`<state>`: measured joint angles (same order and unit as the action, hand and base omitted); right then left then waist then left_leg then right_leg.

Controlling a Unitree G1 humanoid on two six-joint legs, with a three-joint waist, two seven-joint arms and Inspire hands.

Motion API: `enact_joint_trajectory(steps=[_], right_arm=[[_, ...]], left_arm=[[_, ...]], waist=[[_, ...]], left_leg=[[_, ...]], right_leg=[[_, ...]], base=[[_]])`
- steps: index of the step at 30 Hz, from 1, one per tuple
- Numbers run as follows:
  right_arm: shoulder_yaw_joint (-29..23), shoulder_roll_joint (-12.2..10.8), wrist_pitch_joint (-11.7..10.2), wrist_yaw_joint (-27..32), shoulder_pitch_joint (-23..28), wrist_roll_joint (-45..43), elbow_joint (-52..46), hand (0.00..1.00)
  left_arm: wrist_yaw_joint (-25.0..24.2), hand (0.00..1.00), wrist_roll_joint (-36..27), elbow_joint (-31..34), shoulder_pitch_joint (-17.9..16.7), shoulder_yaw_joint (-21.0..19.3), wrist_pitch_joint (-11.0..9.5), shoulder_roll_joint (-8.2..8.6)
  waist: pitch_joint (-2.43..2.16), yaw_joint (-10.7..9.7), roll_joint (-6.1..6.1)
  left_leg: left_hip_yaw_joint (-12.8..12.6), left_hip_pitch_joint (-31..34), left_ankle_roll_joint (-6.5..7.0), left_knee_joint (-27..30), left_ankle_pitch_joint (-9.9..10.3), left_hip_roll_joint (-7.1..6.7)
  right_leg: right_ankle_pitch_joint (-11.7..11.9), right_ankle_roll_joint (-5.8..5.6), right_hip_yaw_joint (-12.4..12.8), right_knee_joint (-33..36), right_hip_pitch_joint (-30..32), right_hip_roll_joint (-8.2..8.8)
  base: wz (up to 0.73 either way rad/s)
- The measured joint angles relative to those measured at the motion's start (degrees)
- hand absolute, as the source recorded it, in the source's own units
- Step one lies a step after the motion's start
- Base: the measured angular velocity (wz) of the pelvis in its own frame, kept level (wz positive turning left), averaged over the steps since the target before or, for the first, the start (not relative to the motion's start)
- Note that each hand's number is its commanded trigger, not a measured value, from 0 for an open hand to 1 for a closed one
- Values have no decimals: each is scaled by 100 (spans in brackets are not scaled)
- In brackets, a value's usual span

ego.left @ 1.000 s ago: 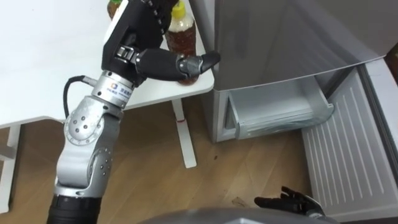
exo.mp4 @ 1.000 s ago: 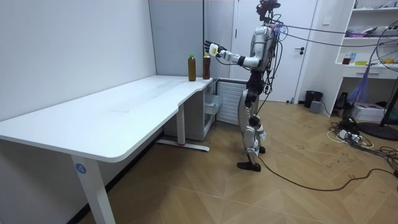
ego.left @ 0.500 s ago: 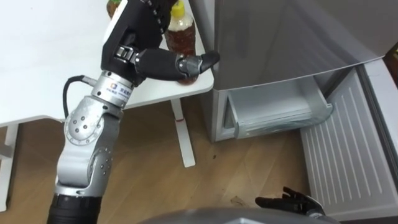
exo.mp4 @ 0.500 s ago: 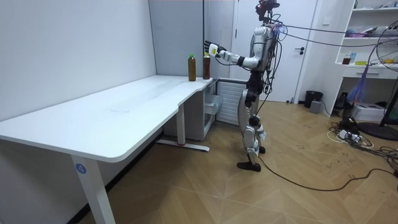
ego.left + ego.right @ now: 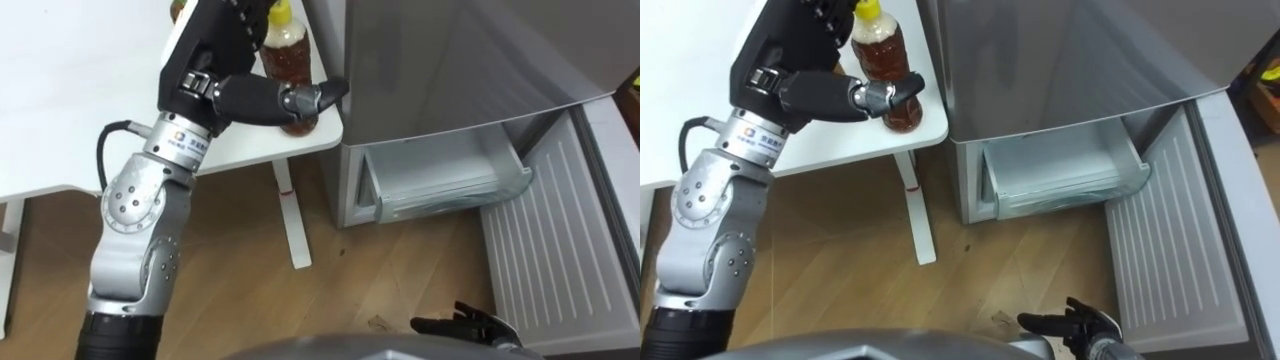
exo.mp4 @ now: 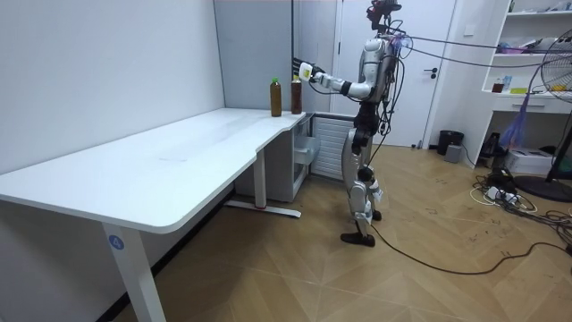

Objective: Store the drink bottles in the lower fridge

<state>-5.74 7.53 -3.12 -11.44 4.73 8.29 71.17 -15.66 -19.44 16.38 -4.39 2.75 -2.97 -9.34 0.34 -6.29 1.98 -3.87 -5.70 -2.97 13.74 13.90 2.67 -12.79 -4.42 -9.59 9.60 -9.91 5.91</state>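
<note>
"Where is the drink?"

"A rounded clear bottle [image 5: 292, 62] of brown tea with a yellow cap stands on the smooth white table's [image 5: 60, 100] corner. The left hand's [image 5: 215, 60] thumb lies across its front. I cannot tell whether that hand grips it."

"And the right hand [image 5: 465, 325]?"

"Low and dark, fingers loosely spread, holding nothing. Ahead of it the frosted plastic drawer [image 5: 450, 180] is pulled out, beside a ribbed white door [image 5: 560, 240]."

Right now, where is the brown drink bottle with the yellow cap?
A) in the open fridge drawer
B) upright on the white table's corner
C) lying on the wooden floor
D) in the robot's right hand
B: the yellow-capped brown bottle stands upright on the white table corner, the left hand at it.
</note>
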Motion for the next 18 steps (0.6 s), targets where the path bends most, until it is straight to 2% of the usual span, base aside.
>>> enact_joint_trajectory(steps=[12,18], right_arm=[[-6,-18,-125,-38,79,8,14,0],[-58,-20,-128,5,92,31,18,0]], left_arm=[[430,0,0,27,0,-24,-1,-1],[498,0,-1,23,-2,-24,-1,-1]], waist=[[-20,-14,-15],[4,-21,-56]], left_leg=[[0,-6,0,-7,0,0],[0,-6,0,-6,0,0]], right_leg=[[0,1,1,-2,2,0],[1,1,-1,0,-2,0]], base=[[0],[0]])
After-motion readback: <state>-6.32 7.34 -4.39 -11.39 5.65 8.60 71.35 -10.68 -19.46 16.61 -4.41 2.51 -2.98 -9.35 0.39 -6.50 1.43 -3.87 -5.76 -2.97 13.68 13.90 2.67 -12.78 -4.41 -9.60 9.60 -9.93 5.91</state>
